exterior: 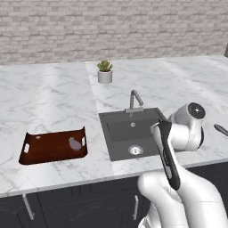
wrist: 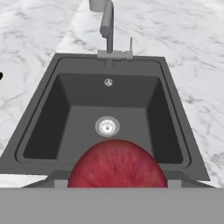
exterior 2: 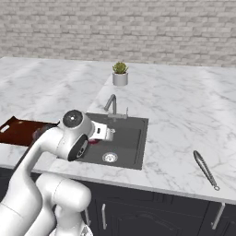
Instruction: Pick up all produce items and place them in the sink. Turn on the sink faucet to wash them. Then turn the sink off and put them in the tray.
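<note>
Seen from the left base view, the white arm folds over the near right corner of the sink (exterior: 120, 133), and the gripper itself is hidden behind its own joints there. Off to the arm's left on the marble desk (exterior: 53, 98) lies the tray (exterior: 46, 149), with the purple eggplant (exterior: 75, 144) resting inside it toward its right end. Beyond the sink stands the faucet (exterior: 135, 101), and farther back a potted succulent (exterior: 105, 71). From the right base view, the gripper (exterior 2: 102, 133) hangs over the left part of the sink, a sliver of red showing just under it; the drain (exterior 2: 109, 157) sits below and nearer the camera, the faucet rises behind the basin, the tray's end peeks out at the left edge, and a slim metal utensil (exterior 2: 205, 169) lies well apart on the desk to the right. Through the hand view, a red apple (wrist: 117, 165) bulges up at the bottom, right at the gripper and clasped between its jaws, which stand fairly wide around it. Ahead of the apple lies the sink floor with its round drain, the overflow hole on the far wall, and the faucet base past the rim.
</note>
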